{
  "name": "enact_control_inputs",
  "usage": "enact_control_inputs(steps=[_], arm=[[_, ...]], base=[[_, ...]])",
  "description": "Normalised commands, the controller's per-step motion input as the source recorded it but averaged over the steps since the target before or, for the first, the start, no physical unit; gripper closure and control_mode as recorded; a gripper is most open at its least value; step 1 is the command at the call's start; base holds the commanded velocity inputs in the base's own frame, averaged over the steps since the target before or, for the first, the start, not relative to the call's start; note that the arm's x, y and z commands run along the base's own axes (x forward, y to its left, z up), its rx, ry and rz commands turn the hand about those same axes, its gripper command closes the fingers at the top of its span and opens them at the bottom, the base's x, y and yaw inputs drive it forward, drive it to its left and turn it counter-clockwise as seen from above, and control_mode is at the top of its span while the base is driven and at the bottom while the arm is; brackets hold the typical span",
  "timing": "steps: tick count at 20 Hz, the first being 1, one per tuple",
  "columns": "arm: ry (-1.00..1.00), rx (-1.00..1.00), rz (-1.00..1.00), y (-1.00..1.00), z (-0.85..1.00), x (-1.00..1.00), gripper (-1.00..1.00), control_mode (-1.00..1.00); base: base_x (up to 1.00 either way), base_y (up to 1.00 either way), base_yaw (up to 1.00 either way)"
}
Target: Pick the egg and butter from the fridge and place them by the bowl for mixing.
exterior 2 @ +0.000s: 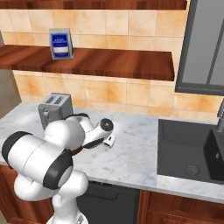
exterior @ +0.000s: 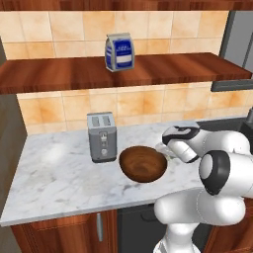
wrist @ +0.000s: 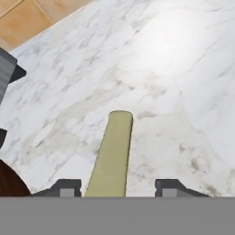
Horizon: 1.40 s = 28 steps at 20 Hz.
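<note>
1. The claw is seen parted, the pale butter stick lying between its tips, apparently released.
2. A straight lift is advised, leaving the butter undisturbed on the marble tabletop.
3. Just beside sits the bowl.

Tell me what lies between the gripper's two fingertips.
In the hand view, a pale yellow-green stick, probably the butter, lies on the marble counter between the fingertips, clear of both.

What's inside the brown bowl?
The bowl looks empty: the left base view shows only its bare wooden inside. The near rim hides the front part of the inside. A yellowish stick lies on the counter between the pincer's fingertips.
</note>
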Motion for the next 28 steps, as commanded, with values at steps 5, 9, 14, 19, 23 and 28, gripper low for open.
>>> enact_control_inputs(steps=[5, 9, 14, 19, 23, 28], arm=[[-0.01, 0.02, 0.00, -0.04, 0.09, 0.00, -1.00, -1.00], [-0.01, 0.01, 0.00, -0.12, 0.32, -0.09, -1.00, -1.00], [-0.05, 0.00, 0.00, -0.15, 0.39, -0.18, -1.00, -1.00], [-0.01, 0.00, -0.01, -0.18, 0.48, -0.31, -1.00, -1.00], [0.00, 0.00, -0.11, -0.15, 0.46, -0.43, -1.00, -1.00], [0.00, -0.01, -0.12, -0.03, 0.42, -0.50, -1.00, -1.00]], base=[[0.00, 0.00, 0.00], [0.00, 0.00, 0.00], [0.00, 0.00, 0.00], [0.00, 0.00, 0.00], [0.00, 0.00, 0.00], [0.00, 0.00, 0.00]])
